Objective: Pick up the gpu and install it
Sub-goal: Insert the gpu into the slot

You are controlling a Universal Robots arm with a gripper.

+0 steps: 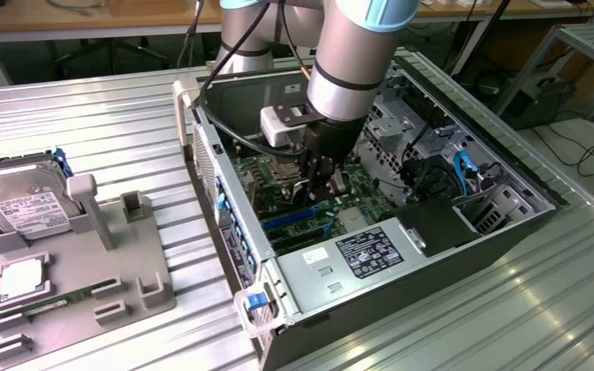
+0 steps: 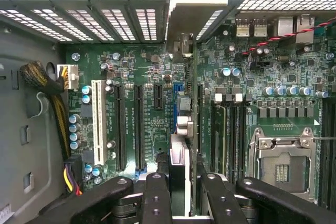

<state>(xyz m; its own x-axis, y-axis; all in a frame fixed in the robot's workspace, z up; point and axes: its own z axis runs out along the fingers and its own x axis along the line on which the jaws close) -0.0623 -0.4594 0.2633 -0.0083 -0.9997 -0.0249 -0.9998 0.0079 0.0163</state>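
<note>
My gripper [image 1: 321, 184] is lowered into the open computer case [image 1: 225, 209], just above the green motherboard [image 1: 291, 205]. In the wrist view the gripper [image 2: 184, 195] is shut on the gpu [image 2: 185, 124], which I see edge-on between the black fingers [image 2: 156, 195]. The card stands upright over the motherboard [image 2: 142, 66], next to the blue slot [image 2: 177, 95]. Its silver end bracket [image 2: 185, 9] reaches the slotted rear wall of the case. Whether the card's edge sits in the slot I cannot tell.
Black expansion slots [image 2: 139, 124], a white slot [image 2: 98, 119], a CPU socket [image 2: 283, 166] and a cable bundle [image 2: 50, 93] surround the card. Outside the case, a grey fixture tray [image 1: 121, 263] holds a hard drive [image 1: 18, 205] and a memory stick [image 1: 59, 300]. The power supply [image 1: 370, 251] fills the case's near end.
</note>
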